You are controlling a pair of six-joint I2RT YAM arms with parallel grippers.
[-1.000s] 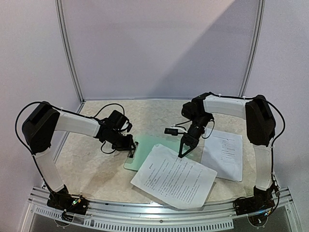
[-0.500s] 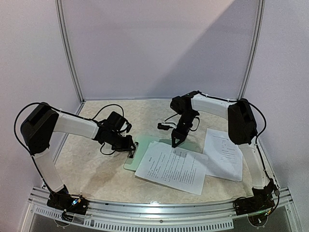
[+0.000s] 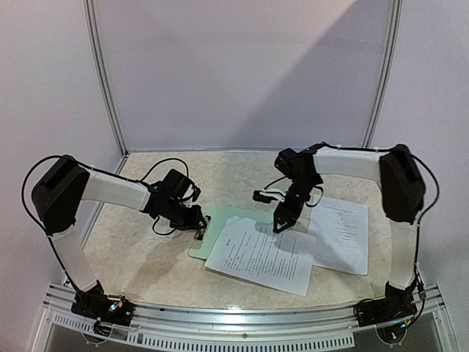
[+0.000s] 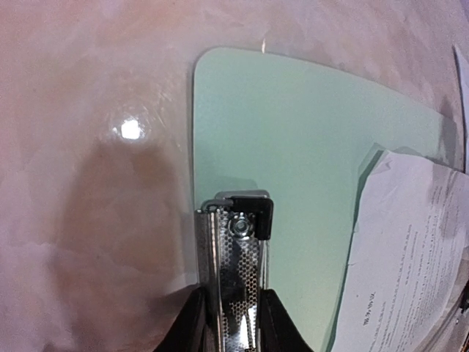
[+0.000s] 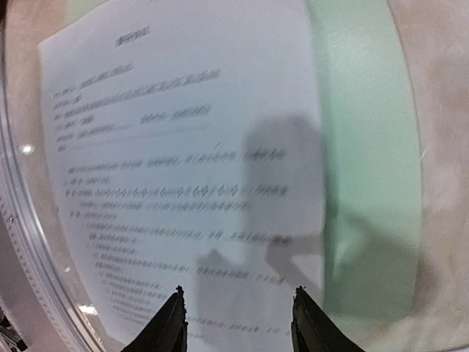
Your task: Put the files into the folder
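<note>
The folder (image 3: 220, 224), a pale mint-green board, lies flat at mid-table. My left gripper (image 3: 198, 229) is shut on its metal clip (image 4: 236, 242) at the left short edge; the wrist view shows both fingers (image 4: 192, 323) pressed against the clip lever. One file (image 3: 260, 255), a printed white sheet, lies skewed over the folder's right part and hangs off its near edge. It also shows in the left wrist view (image 4: 410, 257). My right gripper (image 3: 282, 220) is open and empty just above this sheet (image 5: 183, 147), with folder green (image 5: 366, 147) beside it. A second file (image 3: 338, 235) lies on the table to the right.
The beige table has a metal rail (image 3: 242, 334) along its near edge and white walls (image 3: 242, 73) behind and at both sides. My right arm's black cable (image 3: 262, 196) hangs above the folder's far edge.
The sheet slid left and back onto the folder, carried by my right gripper. The right gripper then drew back to the right, leaving the sheet lying. My left gripper stayed on the clip.
</note>
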